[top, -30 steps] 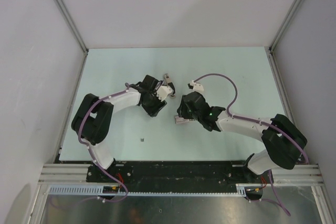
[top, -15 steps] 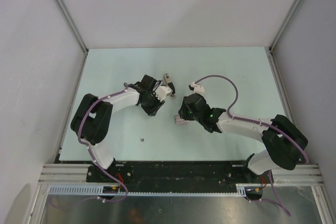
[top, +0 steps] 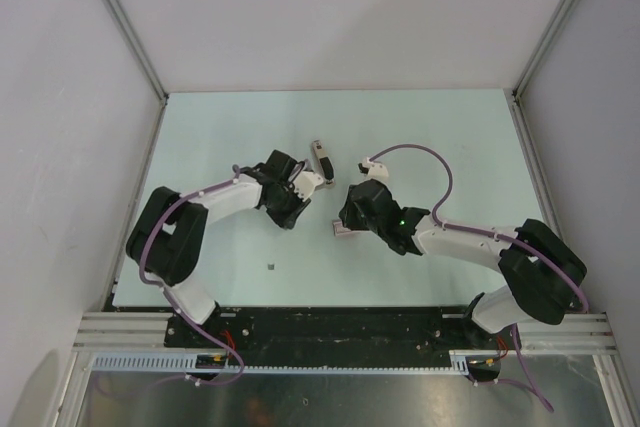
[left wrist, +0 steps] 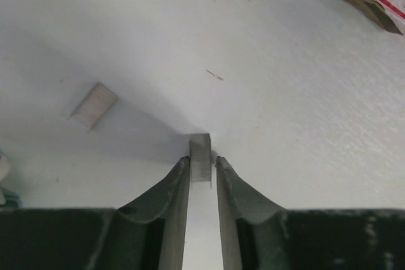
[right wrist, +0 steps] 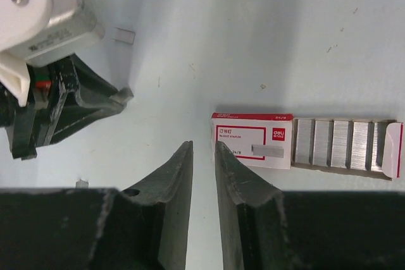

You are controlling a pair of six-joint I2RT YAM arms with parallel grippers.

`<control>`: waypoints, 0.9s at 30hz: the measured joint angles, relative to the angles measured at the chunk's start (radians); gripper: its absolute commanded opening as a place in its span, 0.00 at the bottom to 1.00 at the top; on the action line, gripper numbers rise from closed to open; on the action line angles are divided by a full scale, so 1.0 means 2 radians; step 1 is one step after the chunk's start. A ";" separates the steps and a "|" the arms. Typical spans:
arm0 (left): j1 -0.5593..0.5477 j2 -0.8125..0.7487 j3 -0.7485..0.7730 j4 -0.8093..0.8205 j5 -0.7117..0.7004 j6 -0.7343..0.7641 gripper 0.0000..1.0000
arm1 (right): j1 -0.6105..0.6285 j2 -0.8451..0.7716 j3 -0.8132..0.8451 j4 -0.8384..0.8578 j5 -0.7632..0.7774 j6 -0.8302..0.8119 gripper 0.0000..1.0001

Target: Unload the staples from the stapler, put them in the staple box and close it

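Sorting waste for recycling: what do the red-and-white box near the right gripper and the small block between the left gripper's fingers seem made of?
Staple box: likely printed cardboard, matte white with red borders, a brownish raw edge at its open end. Staple strip pinched in the left gripper: apparently metal, a dull silver-grey, flat-sided block like the grey strips in the box.

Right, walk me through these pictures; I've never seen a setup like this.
Two robot arms are bolted at the near edge of a pale table. One picture looks down from above; the other two come from cameras on each wrist. The left gripper has a small grey strip of staples between its fingertips; whether it is truly clamped I cannot tell. A second grey staple strip lies loose nearby. The right gripper is slightly open and empty, beside an open red-and-white cardboard staple box. The slim beige stapler with dark parts lies between the arms.
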 measured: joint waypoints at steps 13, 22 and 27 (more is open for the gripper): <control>-0.008 -0.019 -0.013 -0.012 0.000 -0.013 0.40 | 0.002 -0.004 -0.001 0.006 0.000 0.000 0.26; -0.008 -0.014 -0.006 -0.015 -0.001 -0.013 0.45 | 0.002 -0.008 -0.001 0.006 0.000 0.000 0.26; -0.008 -0.001 0.004 -0.015 -0.001 -0.013 0.43 | 0.002 -0.008 -0.001 0.006 0.000 0.000 0.26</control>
